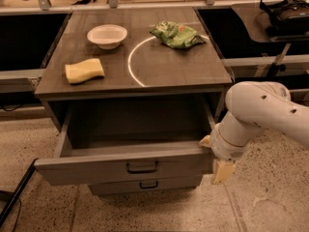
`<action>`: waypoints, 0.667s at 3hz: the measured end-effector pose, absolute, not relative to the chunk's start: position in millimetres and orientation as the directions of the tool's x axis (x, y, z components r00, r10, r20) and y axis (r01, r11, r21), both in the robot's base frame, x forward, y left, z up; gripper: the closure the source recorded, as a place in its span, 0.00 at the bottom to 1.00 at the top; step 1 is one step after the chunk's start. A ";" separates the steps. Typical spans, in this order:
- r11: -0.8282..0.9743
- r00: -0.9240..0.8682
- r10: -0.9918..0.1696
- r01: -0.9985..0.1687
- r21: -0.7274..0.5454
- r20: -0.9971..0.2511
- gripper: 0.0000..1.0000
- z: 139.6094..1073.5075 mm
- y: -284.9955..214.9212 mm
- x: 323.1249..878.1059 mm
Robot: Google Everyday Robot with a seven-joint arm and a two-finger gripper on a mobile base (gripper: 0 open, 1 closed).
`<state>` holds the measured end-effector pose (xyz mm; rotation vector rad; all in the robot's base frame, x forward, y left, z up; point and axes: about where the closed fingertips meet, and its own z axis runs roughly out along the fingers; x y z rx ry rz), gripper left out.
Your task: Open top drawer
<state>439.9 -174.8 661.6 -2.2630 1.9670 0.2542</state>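
The top drawer (96,169) is a grey wood-grain drawer under the table top. It stands pulled far out, and its deep box shows empty. Its small black bar handle (142,167) is at the centre of the front. My gripper (217,161) is at the end of the white arm (260,115), over the drawer front's right end, pointing down towards the floor. It is clear of the handle and holds nothing that I can see.
A lower drawer (120,188) with a like handle sits shut below. On the table top (169,71) are a white bowl (107,35), a yellow sponge (84,70) and a green bag (177,34). A black cable (14,199) lies on the floor at left.
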 end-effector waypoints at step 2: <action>-0.151 0.152 -0.968 -0.988 -0.018 -0.201 0.84 678.7 -175.0 432.3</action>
